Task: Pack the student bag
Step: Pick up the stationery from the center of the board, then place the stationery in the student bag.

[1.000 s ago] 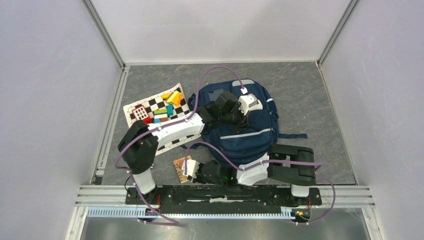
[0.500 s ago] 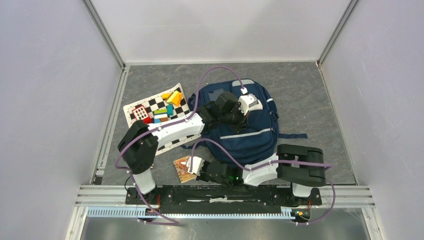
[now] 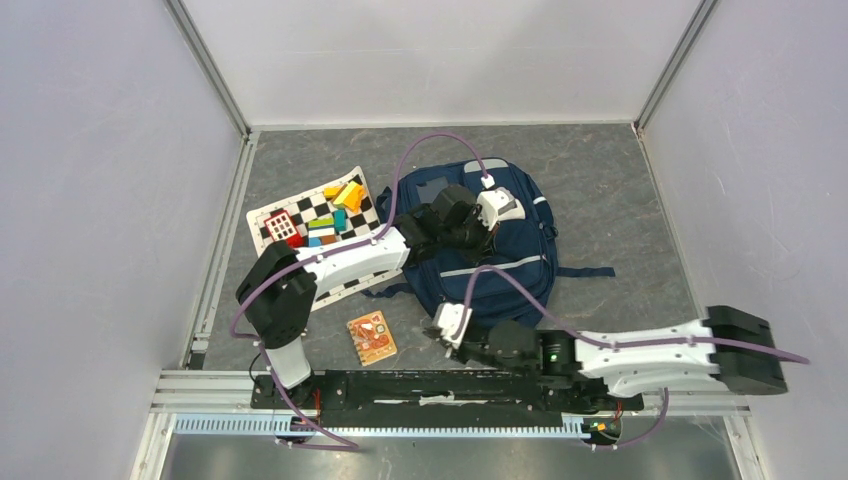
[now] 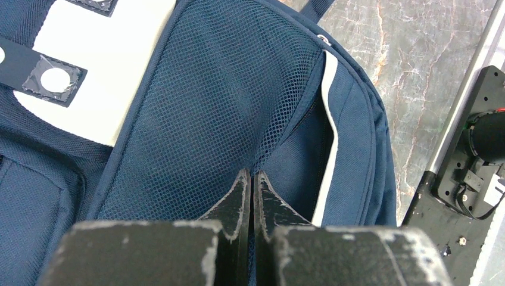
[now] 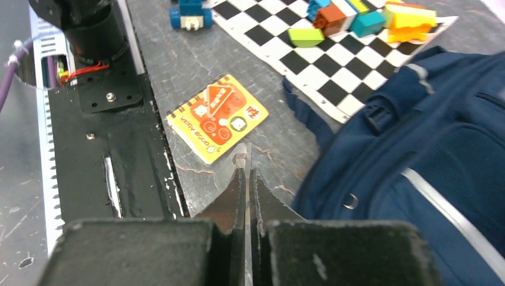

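Note:
The student bag (image 3: pixel 500 275) lies flat in the middle of the table, navy blue with grey stripes. My left gripper (image 3: pixel 486 230) rests on its upper part. In the left wrist view that left gripper (image 4: pixel 251 174) is shut, pinching the edge of the student bag's (image 4: pixel 196 107) mesh side panel. My right gripper (image 3: pixel 436 334) hovers low beside the bag's near left corner. In the right wrist view the right gripper (image 5: pixel 246 170) is shut on a thin, clear item. An orange card (image 5: pixel 217 118) lies on the table just ahead of its tips, with the student bag (image 5: pixel 429 149) to the right.
The orange card (image 3: pixel 372 337) lies flat near the front rail (image 3: pixel 450 385). A checkerboard mat (image 3: pixel 290 212) left of the bag carries several coloured blocks (image 3: pixel 335 210). The bag's strap (image 3: pixel 590 271) trails to the right. Grey walls enclose three sides.
My right gripper went from partly open to shut. It pulled away to the right of the orange card as the arm stretched out. The card stays on the table. The left arm is still.

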